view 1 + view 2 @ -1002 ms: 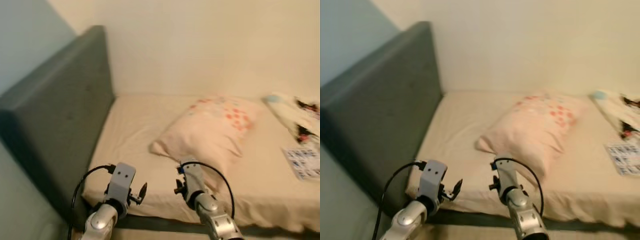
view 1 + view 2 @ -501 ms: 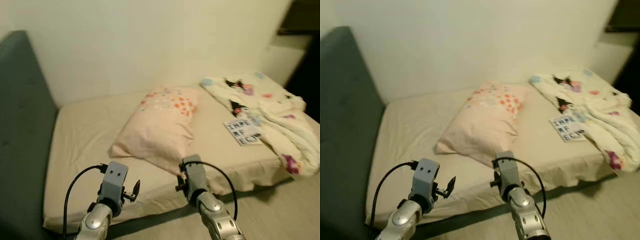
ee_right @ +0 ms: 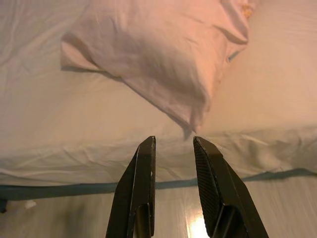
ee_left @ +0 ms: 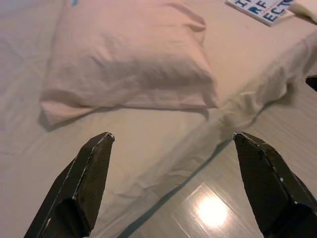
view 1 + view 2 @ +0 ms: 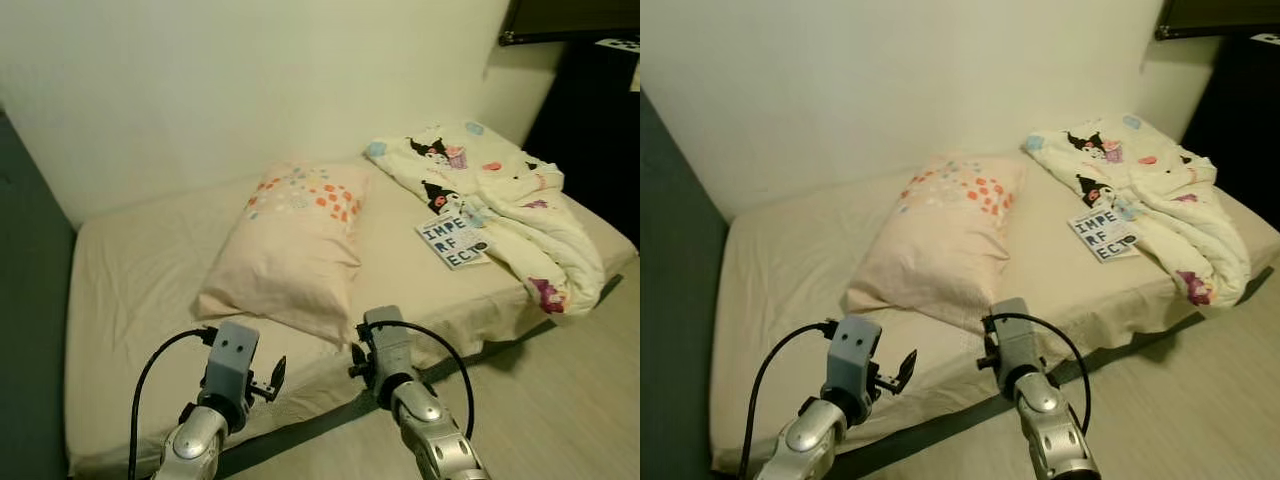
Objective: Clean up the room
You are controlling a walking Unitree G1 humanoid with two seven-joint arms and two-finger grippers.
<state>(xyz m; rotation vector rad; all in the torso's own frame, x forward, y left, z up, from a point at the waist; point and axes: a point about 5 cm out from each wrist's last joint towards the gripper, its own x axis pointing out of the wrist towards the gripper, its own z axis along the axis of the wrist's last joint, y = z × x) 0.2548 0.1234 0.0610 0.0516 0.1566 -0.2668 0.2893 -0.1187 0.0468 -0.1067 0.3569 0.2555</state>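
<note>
Ahead of both grippers: view has swung from headboard to pillow (image 5: 290, 245), blanket (image 5: 510, 210) beyond. Left gripper (image 4: 171, 144) wide, right gripper (image 3: 173, 144) narrow, both empty. Survey phase; nothing tidied yet.

A bed (image 5: 150, 300) stands against the wall (image 5: 250, 80), with a pillow (image 5: 290, 250) lying near its middle. To the right of the pillow a crumpled blanket (image 5: 510, 210) covers the far right part of the mattress, and a book lies at the blanket's near edge, between it and the pillow. Floor (image 5: 560, 400) runs along the bed's near side.
</note>
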